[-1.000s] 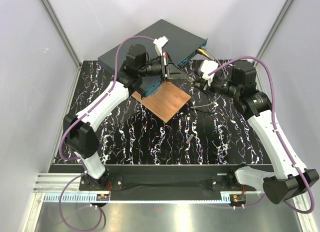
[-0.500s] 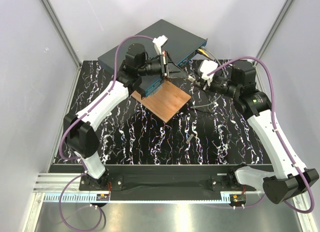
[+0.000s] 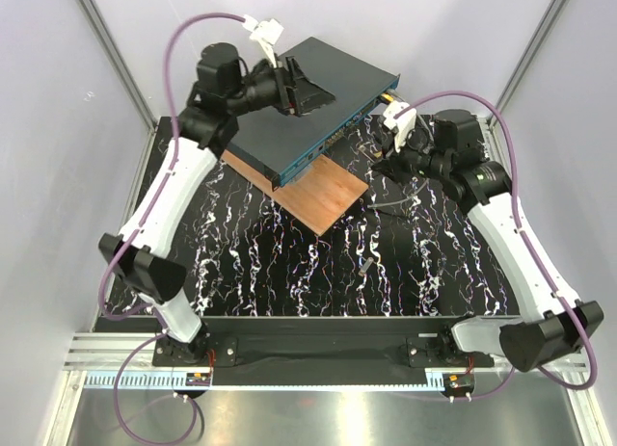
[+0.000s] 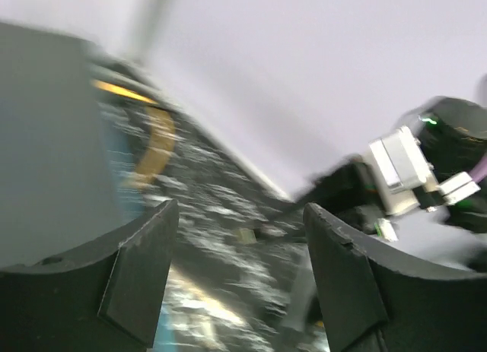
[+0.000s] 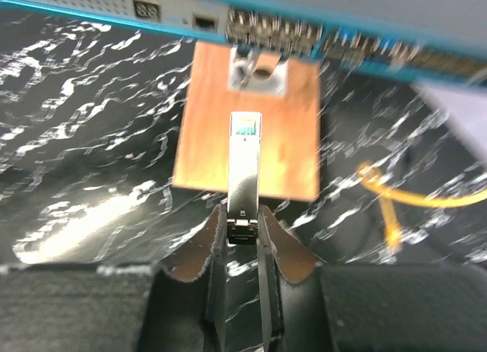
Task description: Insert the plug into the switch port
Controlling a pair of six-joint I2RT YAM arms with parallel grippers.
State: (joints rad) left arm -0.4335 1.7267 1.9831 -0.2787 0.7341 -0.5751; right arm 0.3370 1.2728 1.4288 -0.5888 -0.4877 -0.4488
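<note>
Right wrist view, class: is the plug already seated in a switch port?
No, the plug sits clamped between the jaws, short of the switch front.

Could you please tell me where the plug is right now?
In the right wrist view, the plug is clamped in the right gripper, its tip over the brown board, pointing at the switch's ports, not yet inserted.
</note>
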